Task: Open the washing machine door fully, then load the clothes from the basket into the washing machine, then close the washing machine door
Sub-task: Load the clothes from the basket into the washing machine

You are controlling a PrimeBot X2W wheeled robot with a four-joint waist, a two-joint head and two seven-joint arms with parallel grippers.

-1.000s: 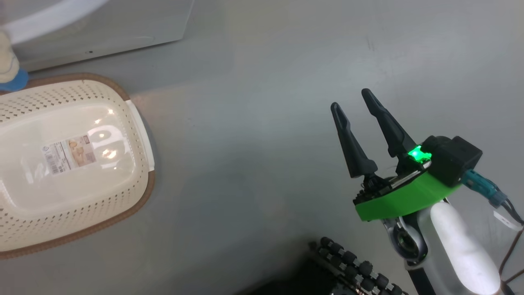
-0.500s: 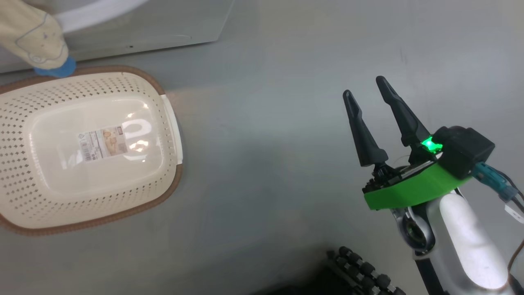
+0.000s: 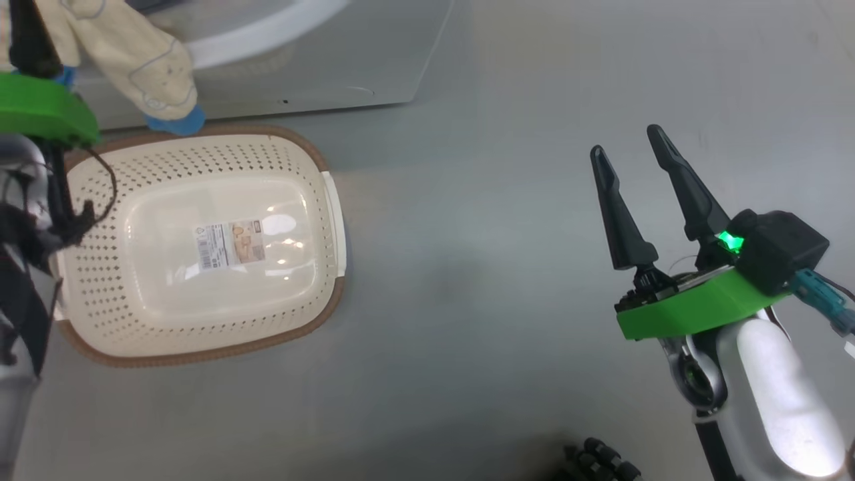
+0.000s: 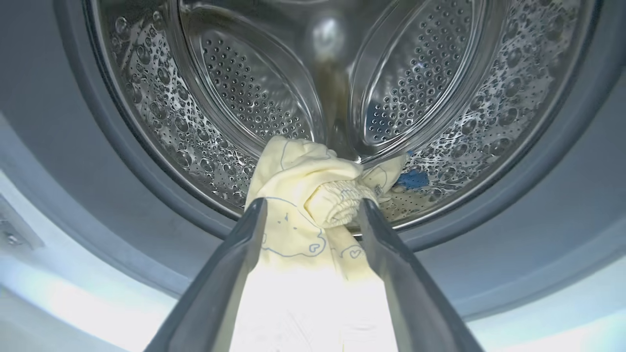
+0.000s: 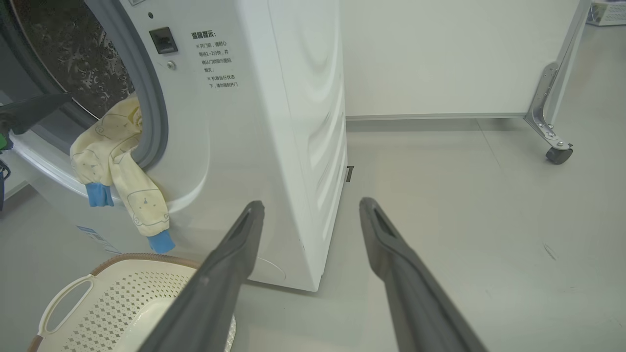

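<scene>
Left gripper (image 4: 313, 203) is up at the mouth of the washing machine (image 5: 274, 122), fingers spread as wide as they go. The clothes (image 4: 298, 181) lie loose between them, bunched right at the tips, not clamped. Beyond the tips the drum (image 4: 254, 83) gapes, bare steel.

Here's the catch: the bundle is draped over the grey gasket (image 4: 538, 195), and the right wrist view shows its blue-cuffed ends dangling outside, below the opening. So the load is only half in, by my reading.

To do it well, close the fingers on that thick knot between them and lift it clear of the lip. Then carry it deep past the gasket before letting go; a shove with open fingers would likely leave the cuffs trailing. Check that nothing hangs over the rim, or it'll get pinched at closing time.

The basket (image 3: 200, 324) sits empty on the floor (image 3: 501, 267), below and beside the left fingers. Right gripper (image 3: 626, 141) hovers well off to the side, fingers parted, holding nothing.
</scene>
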